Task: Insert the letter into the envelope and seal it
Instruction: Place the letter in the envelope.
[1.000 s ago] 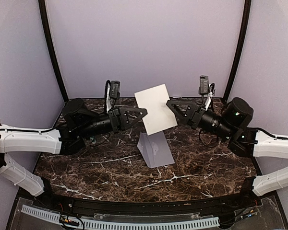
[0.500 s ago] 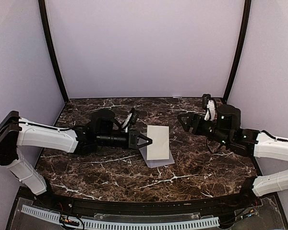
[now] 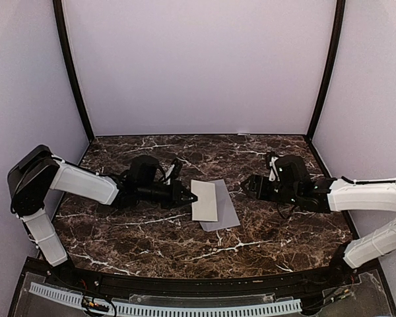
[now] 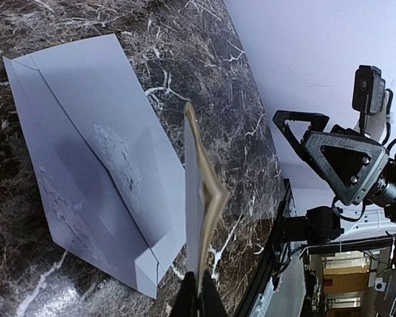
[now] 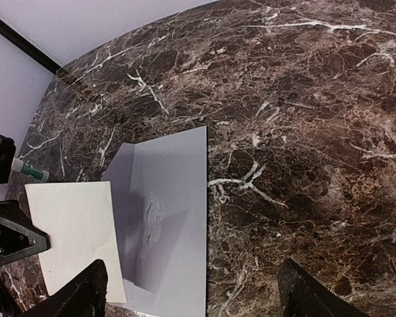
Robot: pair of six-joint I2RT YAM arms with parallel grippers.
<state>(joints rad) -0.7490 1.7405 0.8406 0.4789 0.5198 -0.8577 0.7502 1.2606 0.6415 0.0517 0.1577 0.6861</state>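
**Letter pinched over the envelope, right claw released**

From above, the left gripper (image 3: 188, 194) is clenched on the left edge of the letter (image 3: 204, 200). The cream sheet overlaps the left part of the grey envelope (image 3: 226, 212), which lies flat on the marble table (image 3: 152, 231). The right gripper (image 3: 248, 186) hangs well apart from both papers, its jaws spread and holding nothing.

The left wrist camera sees the letter edge-on, rising from its own closed fingers (image 4: 197, 300), with the envelope flat beneath; whether the two papers touch cannot be told.

In the right wrist view, its fingers (image 5: 86, 290) stand wide apart at the bottom edge, above bare marble beside the envelope.
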